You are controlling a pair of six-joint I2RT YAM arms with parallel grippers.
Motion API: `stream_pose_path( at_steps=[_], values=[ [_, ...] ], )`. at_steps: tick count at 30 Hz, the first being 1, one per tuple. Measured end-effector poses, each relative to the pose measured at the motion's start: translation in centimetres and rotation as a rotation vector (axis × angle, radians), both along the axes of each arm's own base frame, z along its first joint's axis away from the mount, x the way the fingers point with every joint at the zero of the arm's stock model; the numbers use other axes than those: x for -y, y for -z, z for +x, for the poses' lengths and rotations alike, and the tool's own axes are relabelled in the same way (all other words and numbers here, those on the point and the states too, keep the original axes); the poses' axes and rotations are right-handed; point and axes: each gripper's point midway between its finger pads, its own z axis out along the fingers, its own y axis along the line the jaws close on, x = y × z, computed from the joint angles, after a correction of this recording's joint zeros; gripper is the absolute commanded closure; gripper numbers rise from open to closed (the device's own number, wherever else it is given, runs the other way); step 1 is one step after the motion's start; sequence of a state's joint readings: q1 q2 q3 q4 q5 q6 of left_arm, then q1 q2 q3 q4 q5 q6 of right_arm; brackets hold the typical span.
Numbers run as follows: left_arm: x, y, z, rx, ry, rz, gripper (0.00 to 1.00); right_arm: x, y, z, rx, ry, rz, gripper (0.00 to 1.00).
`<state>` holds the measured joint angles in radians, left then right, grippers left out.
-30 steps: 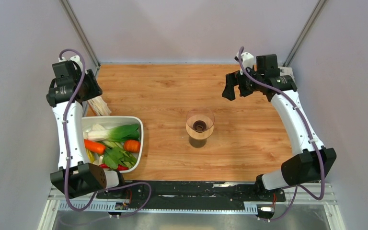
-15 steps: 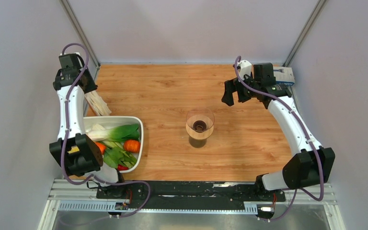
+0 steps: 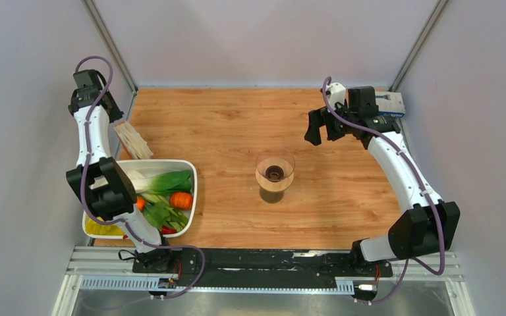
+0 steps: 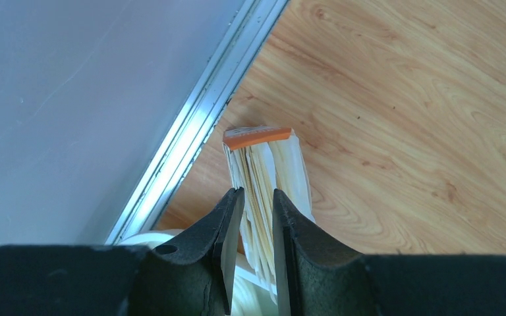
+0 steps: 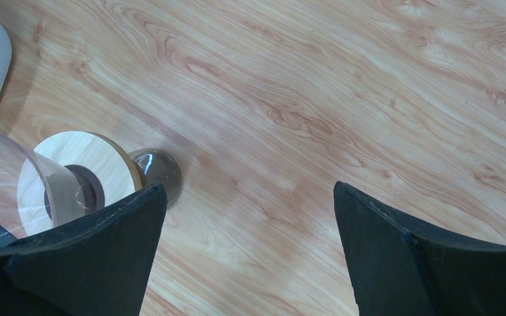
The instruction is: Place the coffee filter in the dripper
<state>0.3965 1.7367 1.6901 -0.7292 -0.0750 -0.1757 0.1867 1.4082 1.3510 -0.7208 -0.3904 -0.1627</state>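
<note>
While over coffee filter [image 4: 268,164], left claw [image 4: 255,193] ajar.

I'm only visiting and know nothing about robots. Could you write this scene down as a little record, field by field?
table: wood
dripper: mid-table, on a brown cup; no filter in it
filters: stack at the table's left edge, beyond the bowl
bowl: white, near left, holds vegetables
left fingers: close together, above the filters; grip unclear
right fingers: wide apart, holding nothing, beyond and right of the dripper
box: far right corner
</note>
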Motion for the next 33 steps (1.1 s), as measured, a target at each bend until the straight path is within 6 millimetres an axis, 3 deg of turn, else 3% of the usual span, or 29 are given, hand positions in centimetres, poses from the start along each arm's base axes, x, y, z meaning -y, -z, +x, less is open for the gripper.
stream_pose_path(
  at_steps=[7,33],
  values=[
    [-0.9,1.7,0.3,-0.036,-0.016,-0.011,0.67,0.1,0.7,0.3,-0.019,0.005,-0.008,0.0],
    [-0.9,2.4,0.5,-0.038,-0.002,-0.043,0.63,0.0,1.3,0.3,-0.037,0.005,-0.012,0.0]
  ],
)
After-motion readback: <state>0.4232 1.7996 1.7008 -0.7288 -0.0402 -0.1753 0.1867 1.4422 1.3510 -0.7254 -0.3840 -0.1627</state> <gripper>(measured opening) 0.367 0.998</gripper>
